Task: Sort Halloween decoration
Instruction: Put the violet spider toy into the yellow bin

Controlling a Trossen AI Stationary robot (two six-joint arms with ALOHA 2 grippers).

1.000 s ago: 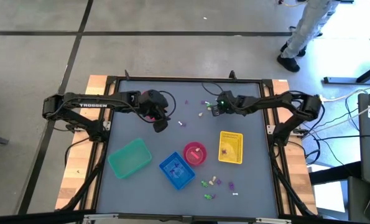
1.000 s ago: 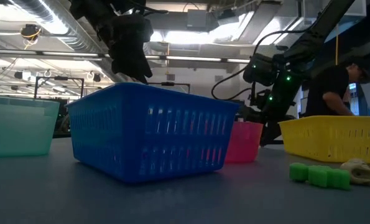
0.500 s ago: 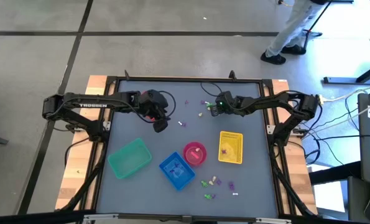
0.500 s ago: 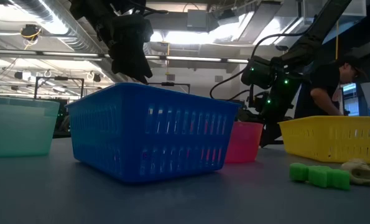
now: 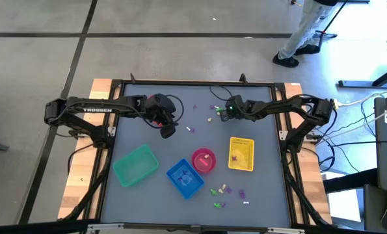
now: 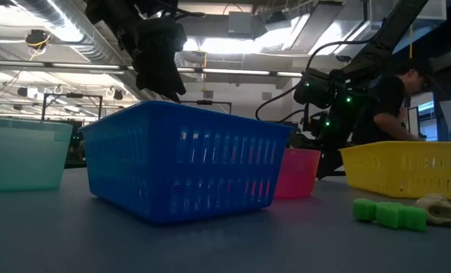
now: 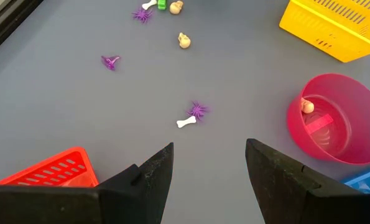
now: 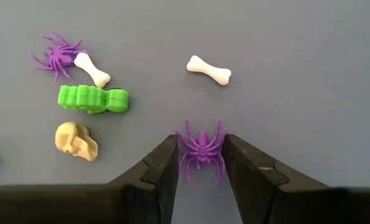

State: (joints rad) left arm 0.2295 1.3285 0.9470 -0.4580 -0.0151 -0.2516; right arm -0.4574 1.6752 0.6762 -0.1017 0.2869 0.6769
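Observation:
My right gripper [image 8: 200,152] is low over the far middle of the table [image 5: 265,104], closing on a purple spider [image 8: 201,144] that lies on the grey top. Close by lie a white bone [image 8: 209,70], a green trinket [image 8: 92,98], a cream skull [image 8: 77,140] and another purple spider [image 8: 55,55]. My left gripper [image 7: 209,162] hangs open above the table's left middle [image 5: 168,130], holding nothing. Beneath it lie a white bone [image 7: 186,122] and a purple spider [image 7: 198,110]. My right gripper has the purple spider between its two fingertips, which meet the spider's outer legs [image 8: 183,142] on either side. The fingers slant down from the table's right. The spider lies flat on the table top.
A red basket [image 7: 48,171] sits under my left arm. Nearer stand a teal basket [image 5: 135,164], a blue basket [image 5: 185,177], a pink bowl [image 5: 203,160] and a yellow basket [image 5: 241,154]. More trinkets [image 5: 226,192] lie near the front. A person [image 5: 304,32] stands beyond the far edge.

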